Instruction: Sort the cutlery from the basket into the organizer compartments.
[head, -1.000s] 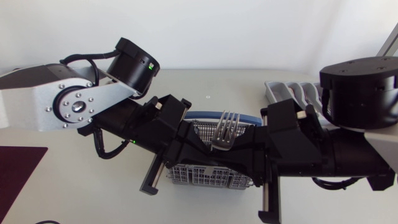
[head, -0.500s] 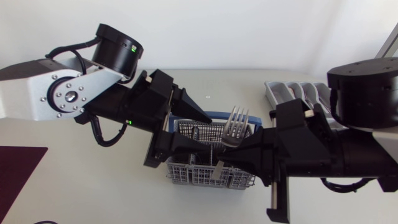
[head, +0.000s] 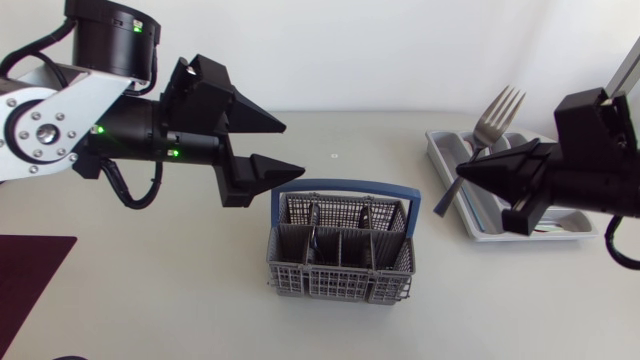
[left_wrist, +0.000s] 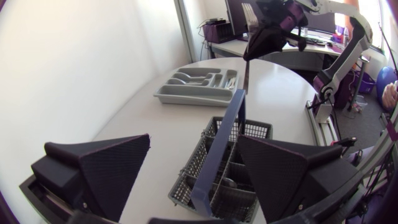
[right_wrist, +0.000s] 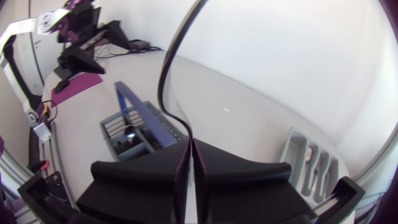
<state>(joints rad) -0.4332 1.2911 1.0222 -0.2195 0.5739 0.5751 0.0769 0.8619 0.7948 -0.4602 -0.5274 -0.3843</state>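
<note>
A grey wire cutlery basket (head: 340, 262) with a blue handle stands mid-table; some cutlery still shows inside it. My right gripper (head: 466, 172) is shut on the handle of a silver fork (head: 494, 116), held tines-up in the air over the near end of the grey organizer (head: 478, 222). In the right wrist view the fork's head (right_wrist: 165, 74) curves up from between the closed fingers (right_wrist: 180, 163), with the basket (right_wrist: 133, 133) and organizer (right_wrist: 310, 159) below. My left gripper (head: 284, 147) hangs open, above and left of the basket. Its wrist view looks down on the basket (left_wrist: 225, 169) and across to the organizer (left_wrist: 195, 86).
A dark red mat (head: 28, 272) lies at the table's left front corner. Several pieces of cutlery lie in the organizer's compartments. Bare tabletop stretches between basket and organizer and in front of the basket.
My left gripper opened and drew back up and left from the basket. My right arm carried the fork rightward from above the basket to over the organizer.
</note>
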